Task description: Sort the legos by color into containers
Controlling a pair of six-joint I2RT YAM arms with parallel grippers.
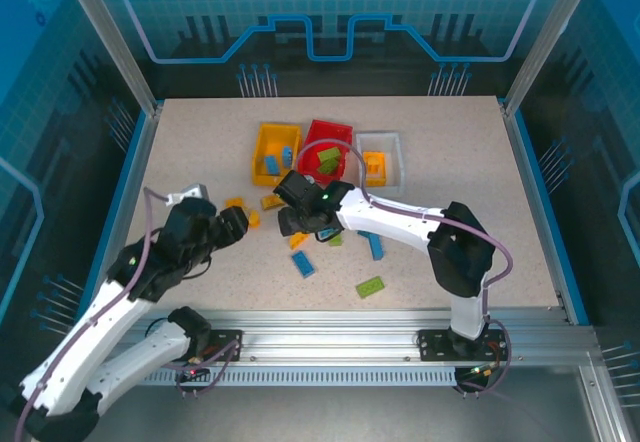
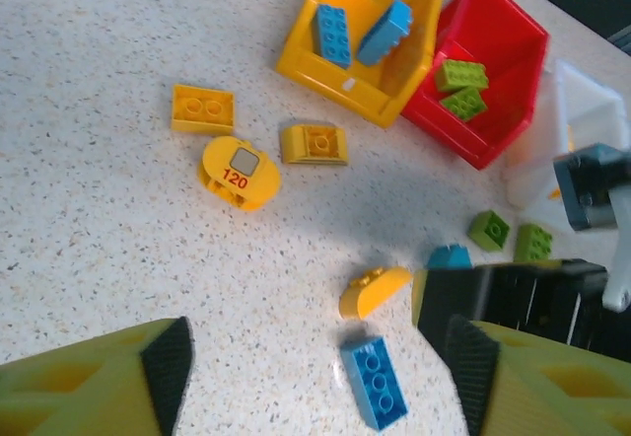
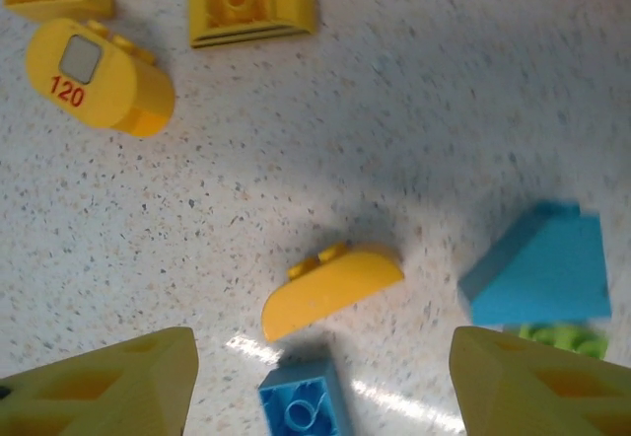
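Note:
My left gripper [image 2: 314, 337] hangs open high over the table, a blue brick [image 2: 375, 382] lying loose beyond its fingers. My right gripper [image 3: 323, 347] is open too, just above a yellow half-round brick [image 3: 330, 291] and the blue brick [image 3: 301, 401]. From above, the left gripper [image 1: 238, 224] and right gripper [image 1: 295, 224] are close together in front of the bins. The yellow bin [image 2: 296, 56] holds two blue bricks, the red bin [image 2: 513, 32] two green ones, and the white bin [image 1: 383, 137] a yellow-orange one.
Loose yellow pieces [image 2: 240, 172] lie between the grippers. A blue slope brick [image 3: 537, 268] and green bricks [image 2: 489, 229] lie to the right. Nearer the front edge are a blue brick [image 1: 303, 264] and a green brick [image 1: 369, 286].

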